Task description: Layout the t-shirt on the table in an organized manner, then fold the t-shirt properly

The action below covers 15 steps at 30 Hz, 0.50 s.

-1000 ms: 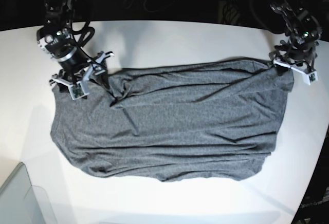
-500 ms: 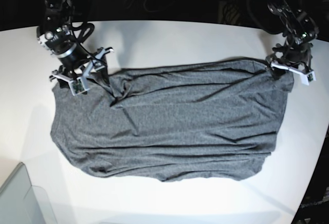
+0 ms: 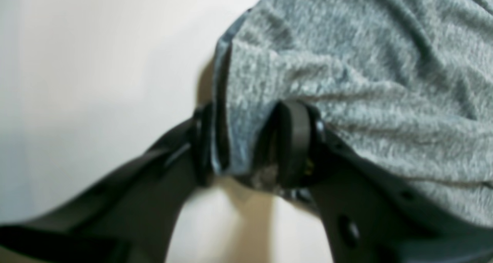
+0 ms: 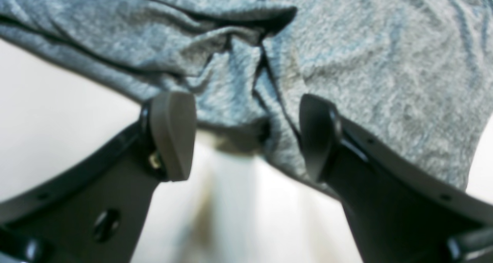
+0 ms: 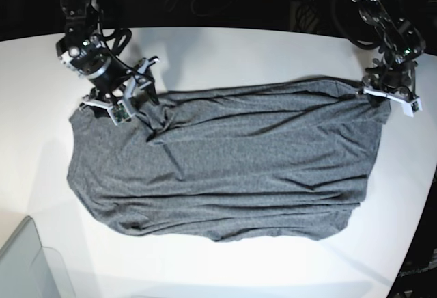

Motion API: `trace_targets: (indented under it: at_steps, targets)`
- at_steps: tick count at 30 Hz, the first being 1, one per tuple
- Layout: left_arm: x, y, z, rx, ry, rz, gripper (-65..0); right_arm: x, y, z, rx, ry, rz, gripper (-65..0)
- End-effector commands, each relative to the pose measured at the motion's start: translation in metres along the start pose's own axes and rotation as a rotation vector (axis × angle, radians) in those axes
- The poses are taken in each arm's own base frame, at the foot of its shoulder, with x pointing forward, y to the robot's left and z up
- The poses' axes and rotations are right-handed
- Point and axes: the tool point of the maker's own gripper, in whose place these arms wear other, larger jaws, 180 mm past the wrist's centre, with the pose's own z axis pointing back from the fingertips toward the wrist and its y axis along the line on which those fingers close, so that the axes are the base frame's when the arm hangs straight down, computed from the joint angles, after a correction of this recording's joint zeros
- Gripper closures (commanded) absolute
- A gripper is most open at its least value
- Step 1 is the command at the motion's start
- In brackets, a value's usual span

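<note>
We are at the laying-out step: the t-shirt [image 5: 218, 161] lies spread but rumpled on the table [image 5: 225, 52]. At the base view's left, our right gripper [image 4: 246, 136] hangs with jaws spread wide and nothing clamped, a bunched fold lying between its fingertips; its arm reaches down from the table's far side. At the right, our left gripper [image 3: 254, 143] has its jaws drawn in around the shirt's hem edge. Next, we judge, the right must close on its fold before we pull the cloth taut
</note>
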Motion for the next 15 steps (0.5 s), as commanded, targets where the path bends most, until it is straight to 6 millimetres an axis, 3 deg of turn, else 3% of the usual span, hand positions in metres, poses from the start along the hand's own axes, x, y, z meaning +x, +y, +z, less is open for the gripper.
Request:
trace_targets:
  at_steps: [1, 5, 15]
  targets:
    - [0.001, 0.001, 0.0, 0.002, 0.011, -0.008, -21.8, 0.003, -0.008, 0.002, -0.012, -0.019, 0.006, -42.6]
    - [0.016, 0.006, 0.0, 0.011, -0.013, -0.025, -13.5, -0.007, -0.012, 0.002, -0.012, 0.008, 0.014, -42.5]
    - [0.029, 0.002, -0.002, 0.003, -0.038, -0.024, -12.4, -0.005, -0.011, 0.004, -0.012, 0.004, 0.016, -42.5]
